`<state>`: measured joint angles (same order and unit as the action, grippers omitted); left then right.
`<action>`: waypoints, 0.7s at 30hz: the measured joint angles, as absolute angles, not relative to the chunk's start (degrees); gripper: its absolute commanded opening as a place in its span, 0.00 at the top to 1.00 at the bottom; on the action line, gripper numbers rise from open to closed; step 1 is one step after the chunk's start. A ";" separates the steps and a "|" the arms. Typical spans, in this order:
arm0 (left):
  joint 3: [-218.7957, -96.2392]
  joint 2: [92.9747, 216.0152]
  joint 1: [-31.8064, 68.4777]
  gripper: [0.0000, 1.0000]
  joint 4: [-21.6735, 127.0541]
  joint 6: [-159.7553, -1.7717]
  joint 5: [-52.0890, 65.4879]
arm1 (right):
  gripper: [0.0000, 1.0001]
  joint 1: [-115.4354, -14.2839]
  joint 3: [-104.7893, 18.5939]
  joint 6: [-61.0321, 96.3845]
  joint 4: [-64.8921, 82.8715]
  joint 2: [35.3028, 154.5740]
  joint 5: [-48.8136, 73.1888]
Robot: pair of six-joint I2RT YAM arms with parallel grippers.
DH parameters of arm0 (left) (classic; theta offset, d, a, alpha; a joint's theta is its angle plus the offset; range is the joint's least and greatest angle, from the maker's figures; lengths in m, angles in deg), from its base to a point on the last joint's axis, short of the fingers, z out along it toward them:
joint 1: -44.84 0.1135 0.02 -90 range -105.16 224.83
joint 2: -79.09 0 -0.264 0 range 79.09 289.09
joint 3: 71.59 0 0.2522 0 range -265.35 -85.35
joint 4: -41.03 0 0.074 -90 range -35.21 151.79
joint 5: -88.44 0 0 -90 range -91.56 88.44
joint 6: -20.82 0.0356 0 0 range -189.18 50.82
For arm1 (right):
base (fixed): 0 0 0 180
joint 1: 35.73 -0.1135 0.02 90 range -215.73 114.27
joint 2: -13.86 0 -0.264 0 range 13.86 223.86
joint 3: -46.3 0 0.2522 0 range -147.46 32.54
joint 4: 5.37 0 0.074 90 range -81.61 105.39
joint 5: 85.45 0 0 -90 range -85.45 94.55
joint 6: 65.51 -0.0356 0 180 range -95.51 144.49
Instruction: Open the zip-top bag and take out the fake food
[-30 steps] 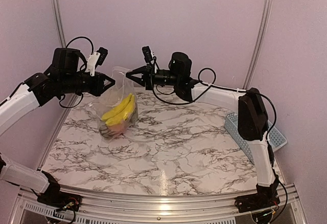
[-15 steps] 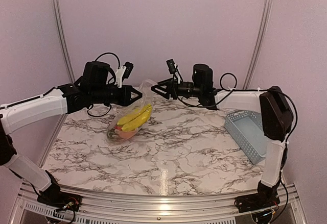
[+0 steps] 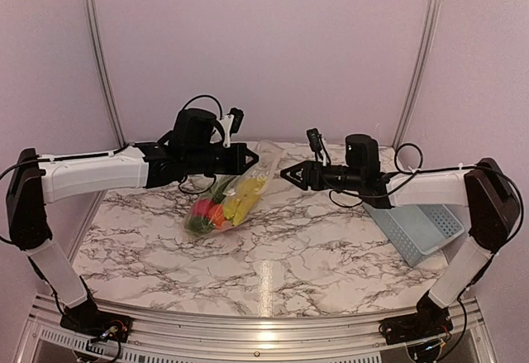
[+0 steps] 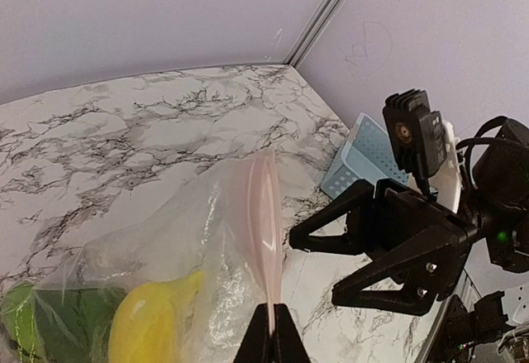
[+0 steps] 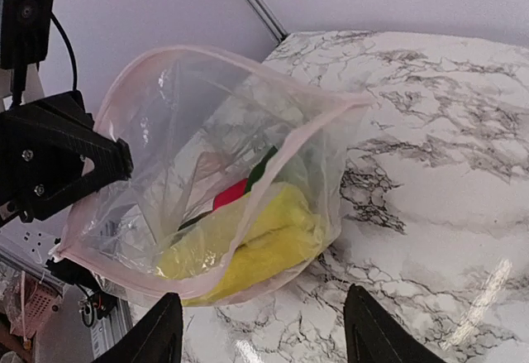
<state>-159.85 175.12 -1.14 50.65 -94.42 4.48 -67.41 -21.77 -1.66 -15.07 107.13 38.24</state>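
Over table [image 3: 331, 247] centre, my left gripper [image 3: 250, 158] holds the zip-top bag [image 3: 248, 183] up.
Clenched on zip strip [image 4: 264, 214]; right gripper [image 3: 285, 174] released, apart at 3 o'clock. Fake food [image 3: 221, 210] inside, blurred by plastic.

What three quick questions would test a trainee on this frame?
1. The left jaws pinch the zip-top bag at: A) its zip edge; B) its bottom corner; C) nowhere.
2. True or false: the right jaws are shut on the bag.
3. Which yellow piece of fake food shows inside the bag?
Key: 1 A. 2 False: they stand open, apart from it. 3 The banana.
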 measured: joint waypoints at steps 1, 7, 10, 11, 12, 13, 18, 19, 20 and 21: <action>-160.07 175.53 -1.36 1.00 50.24 -94.61 4.24 | 0.37 -67.68 -20.59 -2.54 -14.96 107.18 37.93; -161.05 178.11 -2.43 1.00 48.53 -95.55 3.24 | 0.38 -71.00 -19.32 -7.30 -16.91 109.82 36.60; -161.05 178.37 -2.76 1.00 48.42 -95.62 3.15 | 0.45 -71.63 -20.46 -9.55 -19.18 113.27 36.97; -161.05 178.37 -2.82 1.00 48.27 -95.62 3.04 | 0.55 -71.72 -21.02 -10.10 -19.53 114.43 37.17; -161.05 178.40 -2.87 1.00 48.16 -95.62 2.95 | 0.68 -71.74 -21.83 -10.78 -20.03 115.81 37.34; -161.03 178.40 -2.87 1.00 47.99 -95.62 2.89 | 0.79 -71.83 -22.64 -11.30 -20.34 117.10 37.50; -160.57 178.40 -2.87 1.00 47.31 -95.55 2.06 | 1.00 -71.83 -24.37 -13.14 -20.69 119.09 37.47; -160.33 178.40 -2.87 1.00 47.31 -95.53 1.64 | 1.00 -71.83 -24.35 -13.05 -20.40 118.87 37.34; -160.09 178.40 -2.87 1.00 47.31 -95.49 1.25 | 1.00 -71.83 -24.28 -12.81 -19.92 118.48 37.10; -159.80 178.40 -2.87 1.00 47.29 -95.34 0.85 | 1.00 -71.79 -24.02 -12.52 -19.35 117.86 36.71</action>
<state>-159.80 178.40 -2.87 47.29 -95.34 0.85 -71.79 -24.02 -12.52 -19.35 117.86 36.71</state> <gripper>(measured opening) 0.007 0.004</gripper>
